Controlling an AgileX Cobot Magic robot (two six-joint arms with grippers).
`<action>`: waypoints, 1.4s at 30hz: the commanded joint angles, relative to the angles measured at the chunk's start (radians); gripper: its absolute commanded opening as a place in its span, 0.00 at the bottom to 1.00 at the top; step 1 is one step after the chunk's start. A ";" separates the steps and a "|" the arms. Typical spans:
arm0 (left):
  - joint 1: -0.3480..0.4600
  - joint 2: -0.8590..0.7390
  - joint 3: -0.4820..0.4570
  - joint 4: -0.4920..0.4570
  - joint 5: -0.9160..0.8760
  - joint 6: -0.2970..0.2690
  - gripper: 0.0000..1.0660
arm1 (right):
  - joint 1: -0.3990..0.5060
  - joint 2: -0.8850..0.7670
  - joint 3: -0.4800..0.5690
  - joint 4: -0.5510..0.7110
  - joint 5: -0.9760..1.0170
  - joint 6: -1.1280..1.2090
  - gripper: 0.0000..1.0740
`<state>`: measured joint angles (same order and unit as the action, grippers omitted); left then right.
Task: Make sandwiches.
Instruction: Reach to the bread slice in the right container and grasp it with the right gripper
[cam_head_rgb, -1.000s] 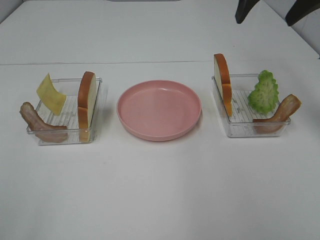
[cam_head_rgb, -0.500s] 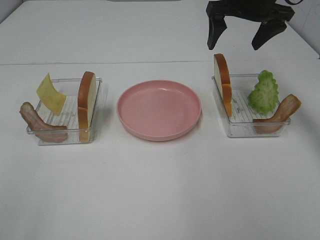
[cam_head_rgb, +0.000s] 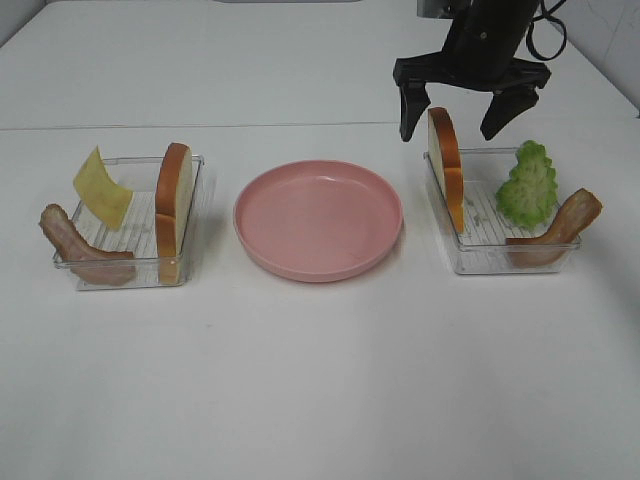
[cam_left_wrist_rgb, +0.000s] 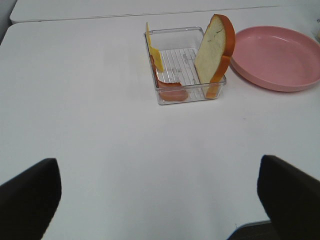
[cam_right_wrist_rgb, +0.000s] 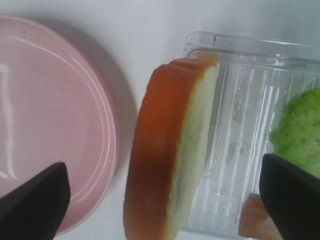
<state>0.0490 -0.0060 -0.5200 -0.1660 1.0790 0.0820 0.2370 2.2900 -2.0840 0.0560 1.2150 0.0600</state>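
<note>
A clear tray (cam_left_wrist_rgb: 176, 31) sits on the white table (cam_left_wrist_rgb: 90, 125) — a bread slice (cam_left_wrist_rgb: 216, 47) stands on edge at its side nearest the pink plate (cam_left_wrist_rgb: 277, 57), a cheese square (cam_left_wrist_rgb: 155, 52) leans opposite, with what looks like bacon (cam_left_wrist_rgb: 171, 93) below. The left gripper (cam_left_wrist_rgb: 159, 197) hangs with jaws spread wide.

Plate (cam_head_rgb: 318, 262) pink. L bread slice (cam_head_rgb: 173, 212), R bread slice (cam_head_rgb: 447, 165): white, orange-brown crust. Lettuce (cam_head_rgb: 528, 186) green. L bacon (cam_head_rgb: 72, 243), R bacon (cam_head_rgb: 568, 224) brown. Cheese (cam_head_rgb: 101, 188) pale yellow. L tray (cam_head_rgb: 143, 226), R tray (cam_head_rgb: 485, 216) clear, ribbed. Table (cam_head_rgb: 320, 380) white.
</note>
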 joint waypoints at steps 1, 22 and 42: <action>-0.003 -0.014 0.004 0.000 -0.004 -0.005 0.96 | -0.004 0.026 -0.018 -0.005 0.081 -0.002 0.92; -0.003 -0.014 0.004 0.000 -0.004 -0.005 0.96 | -0.005 0.084 -0.061 -0.021 0.108 -0.009 0.41; -0.003 -0.014 0.004 0.000 -0.004 -0.005 0.96 | -0.005 0.084 -0.061 -0.064 0.114 0.027 0.00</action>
<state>0.0490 -0.0060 -0.5200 -0.1640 1.0790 0.0820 0.2360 2.3720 -2.1400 -0.0170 1.2220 0.0770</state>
